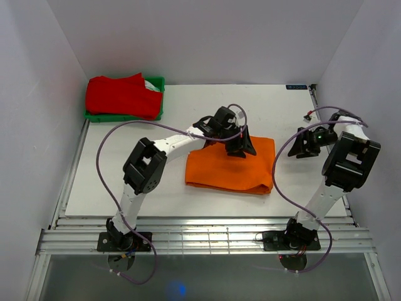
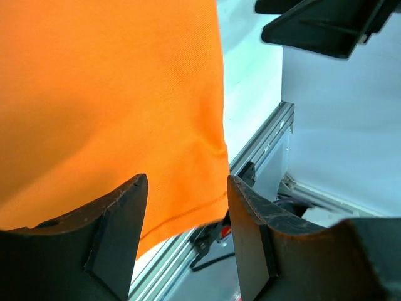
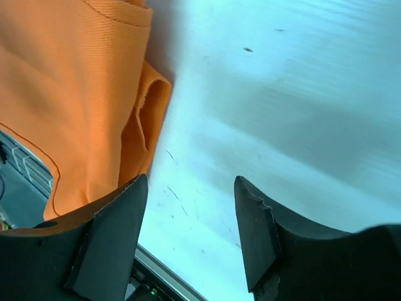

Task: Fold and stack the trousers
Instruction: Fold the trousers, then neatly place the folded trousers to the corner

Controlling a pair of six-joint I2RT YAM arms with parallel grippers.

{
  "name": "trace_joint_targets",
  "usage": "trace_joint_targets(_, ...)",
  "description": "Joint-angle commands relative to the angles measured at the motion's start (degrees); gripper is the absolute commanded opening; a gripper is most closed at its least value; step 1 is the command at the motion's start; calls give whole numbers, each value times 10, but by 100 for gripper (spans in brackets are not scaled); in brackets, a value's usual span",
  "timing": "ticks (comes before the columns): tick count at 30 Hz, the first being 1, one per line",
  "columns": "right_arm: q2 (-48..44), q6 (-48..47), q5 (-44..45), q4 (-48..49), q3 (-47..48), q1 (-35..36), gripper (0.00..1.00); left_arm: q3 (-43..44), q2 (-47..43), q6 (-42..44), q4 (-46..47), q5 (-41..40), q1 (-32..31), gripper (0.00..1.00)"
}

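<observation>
Currently the folded orange trousers (image 1: 232, 166) lie flat near the middle of the white table (image 1: 125, 182). The left gripper (image 1: 240, 145) sits over their far edge with its fingers spread and nothing pinched between them. The right gripper (image 1: 305, 143) is just beside the trousers' right edge, over bare tabletop, its fingers likewise apart. At the back left corner, a green bin (image 1: 161, 103) holds a red garment (image 1: 122, 95).

Left gripper (image 1: 240, 148) masks the far edge of the orange trousers (image 1: 229, 167), and a red garment (image 1: 122, 95) conceals most contents of the green bin (image 1: 161, 100).
</observation>
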Motion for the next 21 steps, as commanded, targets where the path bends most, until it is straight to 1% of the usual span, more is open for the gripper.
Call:
trace_joint_targets(1, -18, -83, 13, -110, 65, -25, 63, -42, -134, 87, -8, 26, 41, 64)
trace_joint_targets(2, -35, -92, -6, -147, 72, -22, 66, -51, -150, 115, -11, 36, 57, 63)
trace_joint_targets(3, -43, -107, -50, -165, 79, -17, 68, -60, -178, 148, -21, 54, 65, 63)
trace_joint_targets(4, -50, -109, -66, -181, 87, -9, 69, -65, -189, 216, -39, 79, 74, 63)
trace_joint_targets(5, -69, -104, -81, -184, 83, 20, 70, -75, -198, 250, -86, 92, 92, 64)
trace_joint_targets(6, -82, -104, -92, -184, 76, 39, 71, -85, -205, 284, -109, 112, 103, 64)
trace_joint_targets(7, -93, -107, -92, -183, 58, 62, 72, -101, -222, 321, -121, 161, 118, 65)
trace_joint_targets(8, -110, -109, -90, -183, 46, 111, 73, -155, -235, 332, -111, 209, 158, 67)
trace_joint_targets(9, -115, -111, -92, -180, 34, 136, 73, -180, -244, 337, -109, 243, 178, 67)
trace_joint_targets(10, -119, -114, -91, -176, 8, 156, 73, -199, -253, 354, -117, 260, 196, 67)
trace_joint_targets(11, -122, -113, -89, -170, -7, 192, 73, -224, -253, 374, -143, 288, 225, 67)
trace_joint_targets(12, -121, -117, -80, -168, -19, 208, 73, -228, -251, 396, -168, 292, 234, 65)
trace_joint_targets(13, -121, -130, -74, -162, -48, 239, 73, -233, -251, 423, -188, 295, 246, 64)
trace_joint_targets(14, -121, -134, -55, -156, -63, 249, 72, -254, -253, 460, -211, 287, 249, 64)
trace_joint_targets(16, -119, -134, -25, -118, -96, 270, 71, -284, -262, 482, -218, 273, 250, 63)
trace_joint_targets(17, -113, -131, -6, -100, -129, 273, 70, -297, -265, 499, -227, 269, 250, 63)
trace_joint_targets(18, -109, -130, 32, -82, -145, 277, 69, -315, -264, 500, -228, 239, 250, 63)
trace_joint_targets(21, -89, -128, 104, -15, -192, 279, 66, -342, -248, 496, -226, 196, 254, 63)
